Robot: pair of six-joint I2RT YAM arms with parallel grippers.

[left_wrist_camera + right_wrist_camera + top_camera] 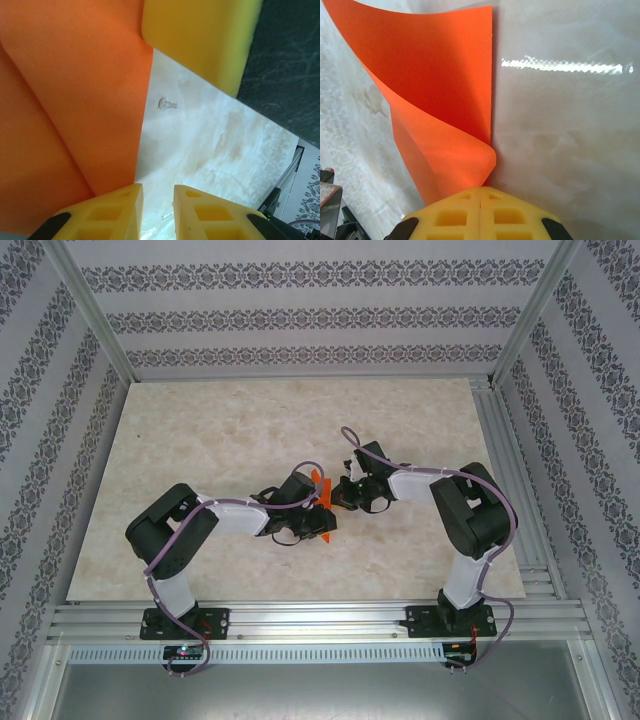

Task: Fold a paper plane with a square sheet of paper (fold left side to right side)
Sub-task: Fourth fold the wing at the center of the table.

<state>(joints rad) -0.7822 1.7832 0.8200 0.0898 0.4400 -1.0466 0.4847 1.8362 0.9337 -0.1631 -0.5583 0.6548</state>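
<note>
Your right pincer [481, 194] is clamping together, seemingly on a curled corner of the square sheet of paper [440, 85], which is bowing up just ahead of its tips; your left pincer [158, 195] is standing slightly apart on nothing, the sheet just beside it. You are handling something light, limp and crease-prone, so be taking it by corners. The closed tips are hiding the actual bite.
</note>
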